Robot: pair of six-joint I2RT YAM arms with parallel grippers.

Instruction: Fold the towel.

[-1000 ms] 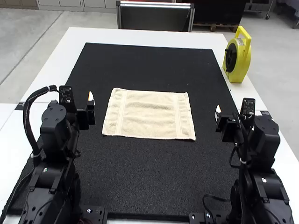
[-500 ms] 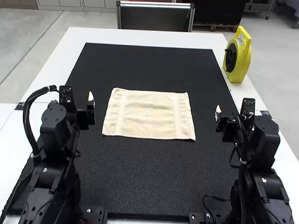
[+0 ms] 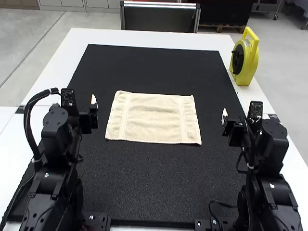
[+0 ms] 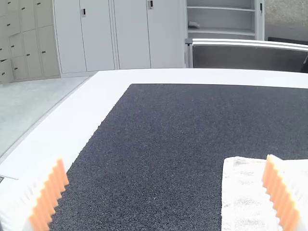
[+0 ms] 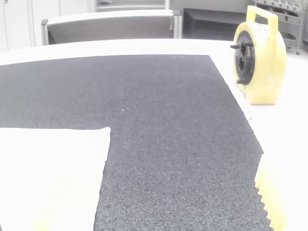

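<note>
Left gripper [image 4: 165, 159]: jaws released, fingers well apart, grasping nothing; stationed off the towel's left end. Centre: one cream towel [image 3: 154, 118] lies spread flat and unfolded on the black mat [image 3: 159, 178], between the grippers, long sides running left to right. Right gripper [image 3: 224, 117]: jaws likewise released, holding nothing, clear of the towel's right end. Far right: a yellow reel [image 3: 250, 60] stands upright on the white table [image 3: 62, 62]. Progress, in my judgement: no fold made; all folding remains. Count: grippers, two; towel, one; mat, one; reel, one; table, one.
</note>
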